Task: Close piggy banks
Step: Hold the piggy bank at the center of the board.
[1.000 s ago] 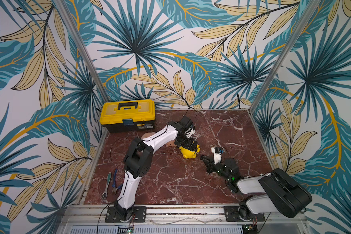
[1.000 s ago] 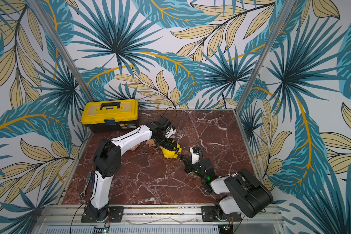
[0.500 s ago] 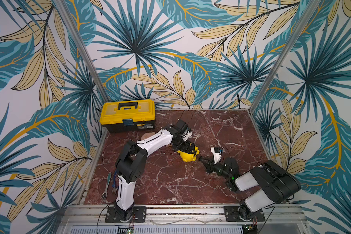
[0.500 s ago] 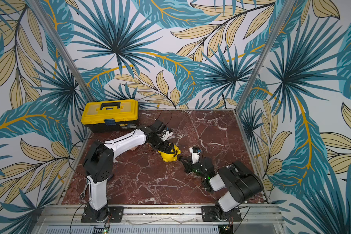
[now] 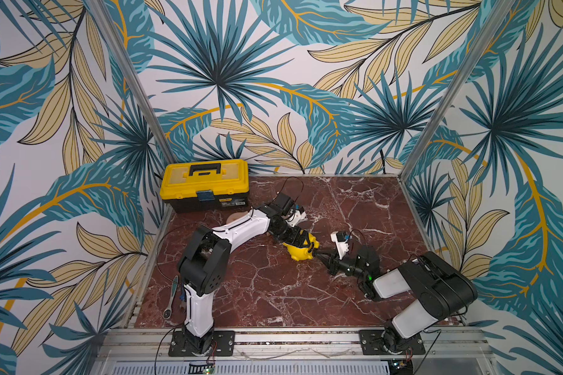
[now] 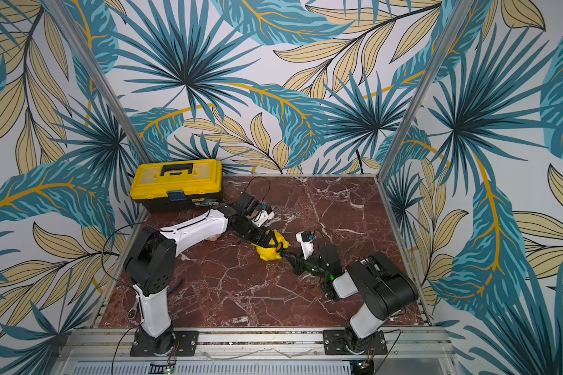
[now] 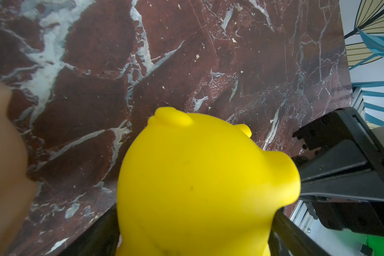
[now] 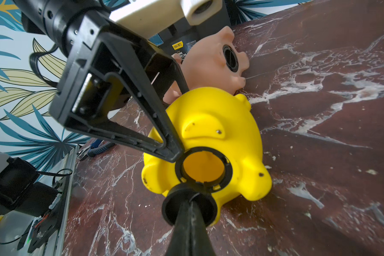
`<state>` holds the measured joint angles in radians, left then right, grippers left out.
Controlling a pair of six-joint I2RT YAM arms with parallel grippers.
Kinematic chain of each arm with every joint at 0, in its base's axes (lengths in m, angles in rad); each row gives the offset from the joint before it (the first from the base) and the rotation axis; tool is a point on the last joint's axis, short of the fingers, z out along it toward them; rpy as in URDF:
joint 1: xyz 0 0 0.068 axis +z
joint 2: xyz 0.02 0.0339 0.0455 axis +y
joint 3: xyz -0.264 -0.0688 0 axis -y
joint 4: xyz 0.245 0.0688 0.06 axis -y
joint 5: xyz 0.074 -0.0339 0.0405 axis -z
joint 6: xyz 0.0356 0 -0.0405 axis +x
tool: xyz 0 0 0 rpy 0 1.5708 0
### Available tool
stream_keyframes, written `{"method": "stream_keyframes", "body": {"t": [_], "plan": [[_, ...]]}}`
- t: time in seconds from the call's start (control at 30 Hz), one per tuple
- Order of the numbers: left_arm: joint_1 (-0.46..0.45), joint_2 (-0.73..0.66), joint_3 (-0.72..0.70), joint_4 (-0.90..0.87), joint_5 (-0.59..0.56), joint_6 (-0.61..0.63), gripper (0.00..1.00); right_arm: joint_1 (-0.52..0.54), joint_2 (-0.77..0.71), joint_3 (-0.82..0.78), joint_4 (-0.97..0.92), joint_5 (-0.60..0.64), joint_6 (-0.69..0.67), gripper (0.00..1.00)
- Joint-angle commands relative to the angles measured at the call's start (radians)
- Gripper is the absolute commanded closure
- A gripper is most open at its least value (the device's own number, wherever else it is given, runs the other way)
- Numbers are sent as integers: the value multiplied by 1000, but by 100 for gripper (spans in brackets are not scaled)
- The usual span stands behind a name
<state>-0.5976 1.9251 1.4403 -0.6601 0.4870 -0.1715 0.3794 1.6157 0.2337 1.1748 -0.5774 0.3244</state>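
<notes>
Yellow piggy bank (image 8: 220,124) sideways in left claw (image 5: 299,242), belly hole (image 8: 203,166) facing right claw (image 8: 190,199), pinching black plug (image 8: 169,205)

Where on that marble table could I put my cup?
Bare marble lies in front, between the two arm bases, and in the far right corner. Crowded: the middle around the yellow pig, the far left by the toolbox and pink pig, the left edge with the wrench.

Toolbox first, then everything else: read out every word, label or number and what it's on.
Seemingly "deli" plus two bracketed Chinese characters: yellow sticker on the toolbox front, right wrist view.
Beside it, white print: too small to read.
In both top views the toolbox label: too small to read.
No text: yellow piggy bank, pink piggy bank.
</notes>
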Motion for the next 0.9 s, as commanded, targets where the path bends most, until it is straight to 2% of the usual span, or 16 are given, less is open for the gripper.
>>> {"method": "stream_keyframes", "body": {"t": [0.0,0.47,0.87], "plan": [[-2,27,-57,-82,16,13,5,-2,-25,25,-101,-10,-69,100],[-2,33,-50,-84,32,8,5,9,-54,68,-158,36,-108,100],[-1,36,-50,-84,39,5,5,26,-15,113,-175,39,-118,100]]}}
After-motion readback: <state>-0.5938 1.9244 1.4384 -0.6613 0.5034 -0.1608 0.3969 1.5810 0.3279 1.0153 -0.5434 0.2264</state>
